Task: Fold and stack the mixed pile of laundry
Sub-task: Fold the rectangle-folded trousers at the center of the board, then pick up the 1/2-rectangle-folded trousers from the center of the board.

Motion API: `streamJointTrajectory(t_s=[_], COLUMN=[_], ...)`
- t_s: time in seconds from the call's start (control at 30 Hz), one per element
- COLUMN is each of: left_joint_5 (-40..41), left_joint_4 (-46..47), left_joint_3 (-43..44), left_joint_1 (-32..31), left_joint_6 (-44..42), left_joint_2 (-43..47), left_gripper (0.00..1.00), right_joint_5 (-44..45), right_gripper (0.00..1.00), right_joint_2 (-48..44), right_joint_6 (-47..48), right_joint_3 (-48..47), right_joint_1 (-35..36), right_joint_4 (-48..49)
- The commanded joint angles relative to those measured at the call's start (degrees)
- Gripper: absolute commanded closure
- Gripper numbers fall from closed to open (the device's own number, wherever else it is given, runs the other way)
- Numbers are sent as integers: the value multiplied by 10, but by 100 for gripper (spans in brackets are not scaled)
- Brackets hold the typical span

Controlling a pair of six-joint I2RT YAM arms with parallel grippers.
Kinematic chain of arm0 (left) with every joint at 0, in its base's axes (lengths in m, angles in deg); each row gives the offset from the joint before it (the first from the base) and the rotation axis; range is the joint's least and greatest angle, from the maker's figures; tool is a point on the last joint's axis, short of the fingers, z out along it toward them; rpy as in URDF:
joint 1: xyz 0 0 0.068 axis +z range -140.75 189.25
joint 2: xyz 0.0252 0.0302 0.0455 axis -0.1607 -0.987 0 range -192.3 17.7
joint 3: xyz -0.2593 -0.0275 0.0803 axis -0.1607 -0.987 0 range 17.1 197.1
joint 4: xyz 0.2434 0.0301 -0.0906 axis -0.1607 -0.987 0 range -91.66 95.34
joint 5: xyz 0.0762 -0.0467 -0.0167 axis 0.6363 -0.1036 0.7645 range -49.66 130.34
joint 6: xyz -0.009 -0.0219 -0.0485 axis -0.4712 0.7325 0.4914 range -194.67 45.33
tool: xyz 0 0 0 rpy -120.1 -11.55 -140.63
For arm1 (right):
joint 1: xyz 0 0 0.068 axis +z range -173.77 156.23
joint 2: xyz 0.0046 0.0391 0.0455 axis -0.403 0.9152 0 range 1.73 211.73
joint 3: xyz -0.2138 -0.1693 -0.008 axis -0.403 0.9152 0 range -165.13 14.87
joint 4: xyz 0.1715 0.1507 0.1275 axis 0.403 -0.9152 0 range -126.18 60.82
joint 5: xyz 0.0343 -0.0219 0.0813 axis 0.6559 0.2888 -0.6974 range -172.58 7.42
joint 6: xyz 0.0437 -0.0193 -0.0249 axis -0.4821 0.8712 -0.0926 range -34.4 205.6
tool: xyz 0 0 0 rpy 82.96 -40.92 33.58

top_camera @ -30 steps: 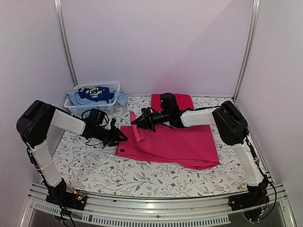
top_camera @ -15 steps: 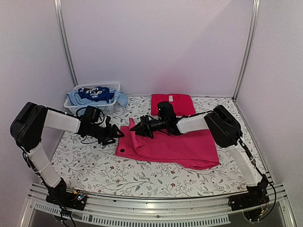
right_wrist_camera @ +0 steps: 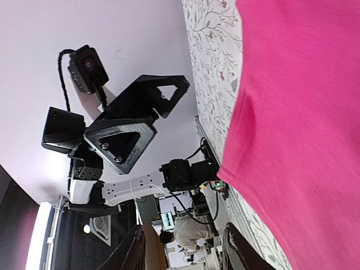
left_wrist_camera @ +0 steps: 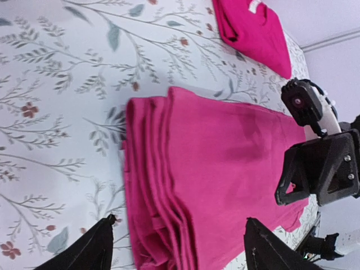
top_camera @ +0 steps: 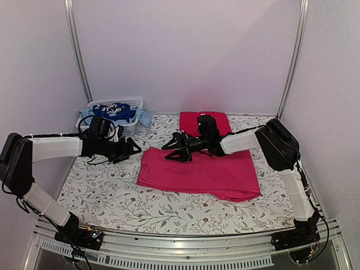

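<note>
While our right claw (top_camera: 167, 153) hovers, jaws apart, over its far-left corner, the folded magenta-pink cloth (top_camera: 199, 174) lies on the flowered tabletop (top_camera: 101, 191), lengthwise left-to-right. Our left claw (top_camera: 134, 148), likewise agape and empty, sits just off its left edge.

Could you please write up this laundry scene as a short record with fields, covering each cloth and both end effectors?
Magenta cloth: folded flat at mid-table, layered edges on its left side
Red cloth: folded, behind the magenta one, near the far wall
Basket: far left corner, holding light blue cloths and a dark blue printed garment
Left end effector: open, empty, left of the magenta cloth
Right end effector: open, empty, above the magenta cloth's far edge
Table: floral covering
</note>
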Motion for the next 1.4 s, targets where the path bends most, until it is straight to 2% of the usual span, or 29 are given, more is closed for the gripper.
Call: streamJointTrajectory(t_s=[0.0, 0.1, 0.2, 0.33, 0.47, 0.57, 0.7, 0.87, 1.0, 1.13, 1.37], left_joint_5=[-14, -37, -61, -60, -38, -22, -15, 1, 24, 17, -17], left_joint_4=[0, 10, 31, 67, 65, 61, 53, 9, -40, -63, -50], left_joint_3=[68, 95, 98, 51, 7, -23, -42, 0, 32, 42, 53], left_joint_1=[-79, -121, -148, -151, -140, -129, -116, -108, -76, -41, -36], left_joint_6=[-38, -47, -31, 4, 24, 42, 49, 23, 11, -9, -25], left_joint_2=[-29, -65, -105, -136, -164, -165, -129, -71, -50, -66, -116], left_gripper=[26, 32, 36, 36, 36, 35, 33, 27, 25, 24, 24], right_joint_5=[-10, 0, 2, -5, 7, 16, 41, 53, 142, 208, 189], right_gripper=[55, 57, 57, 58, 58, 58, 58, 57, 57, 56, 58], right_joint_2=[-159, -209, -236, -248, -258, -257, -319, -437, -478, -453, -380], right_joint_6=[135, 279, 374, 439, 451, 476, 541, 569, 607, 647, 676], right_joint_3=[138, 192, 235, 337, 446, 493, 490, 478, 446, 420, 412], right_joint_1=[-82, -116, -125, -135, -175, -216, -261, -347, -422, -440, -438], right_joint_4=[-101, -238, -323, -331, -296, -315, -418, -495, -577, -626, -623])
